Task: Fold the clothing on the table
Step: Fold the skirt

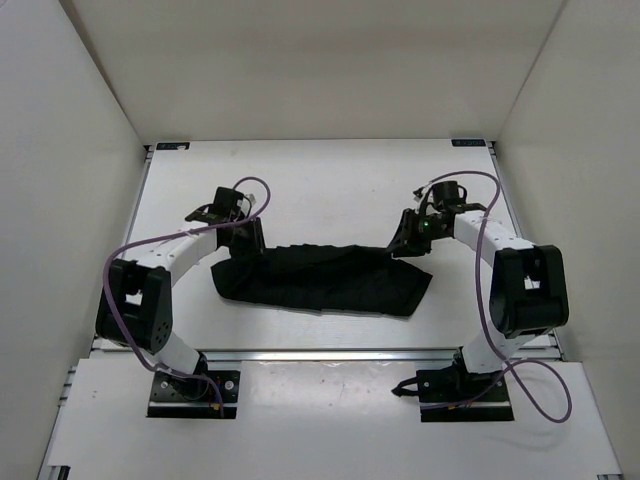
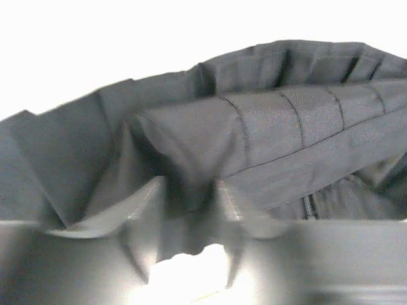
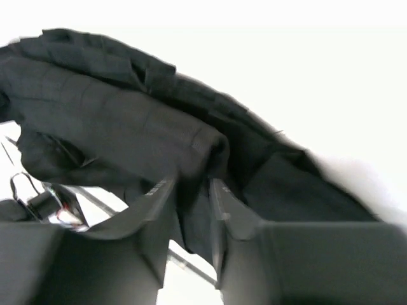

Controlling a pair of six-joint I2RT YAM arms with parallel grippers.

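Soft, even light from overhead fills the top view, which is sharp. The flat white matte tabletop (image 1: 330,190) is bright, with only faint shadow beside the black pleated soft-fabric skirt (image 1: 320,280), whose folds sink into flat black. Both wrist views are overexposed, the tabletop burnt out to blank white. In the left wrist view the pleats and stitching read clearly, but the near fingers (image 2: 137,219) of the left gripper (image 2: 189,190) are blurred, with glare between them. The right wrist view is soft throughout and smears towards its right edge.

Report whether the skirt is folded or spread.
Folded. The skirt lies on the table as a narrow doubled band; the left wrist view shows one layer lying over another.
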